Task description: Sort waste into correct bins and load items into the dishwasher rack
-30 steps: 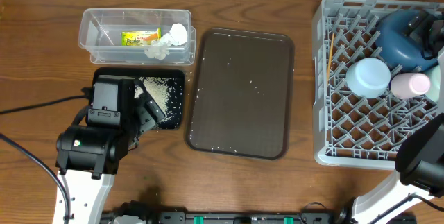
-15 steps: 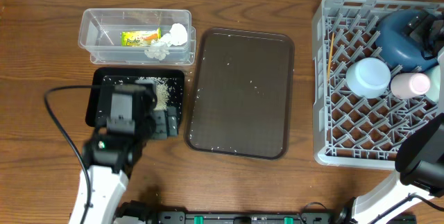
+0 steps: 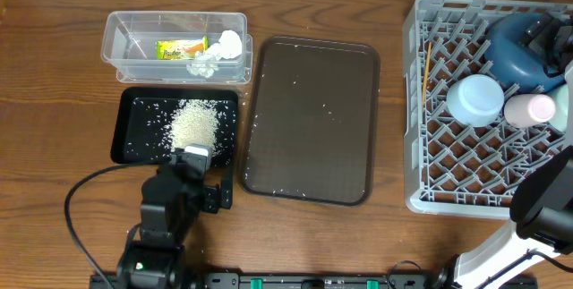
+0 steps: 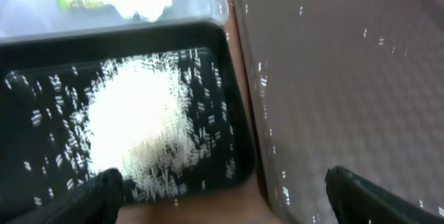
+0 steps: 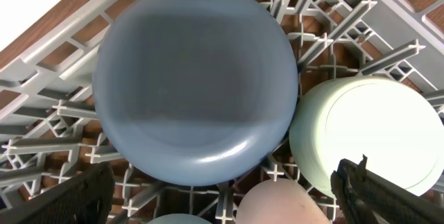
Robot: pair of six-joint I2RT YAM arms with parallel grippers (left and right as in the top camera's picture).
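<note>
The heap of rice (image 3: 192, 125) lies in the black tray (image 3: 134, 141); it also shows in the left wrist view (image 4: 139, 123). The snack wrapper (image 3: 182, 49) and tissue (image 3: 224, 47) lie in the clear tub (image 3: 125, 34). My left gripper (image 3: 201, 165) is open and empty, raised by the black tray's front right corner (image 4: 239, 161). The grey rack (image 3: 421, 146) holds the dark blue plate (image 3: 515, 56), a pale blue bowl (image 3: 474, 99), the pink cup (image 3: 530, 108) and the orange stick (image 3: 426, 70). My right gripper (image 5: 225, 196) is open and empty above the plate (image 5: 198, 78).
A brown serving tray (image 3: 312, 119) with a few stray grains lies between the black tray and the rack. A second pale bowl (image 5: 368, 134) sits beside the plate. The left arm's cable loops over the table's front left.
My left arm has drawn back from over the black tray toward the table's front, uncovering the rice heap. The right arm and the rack's contents have not moved.
</note>
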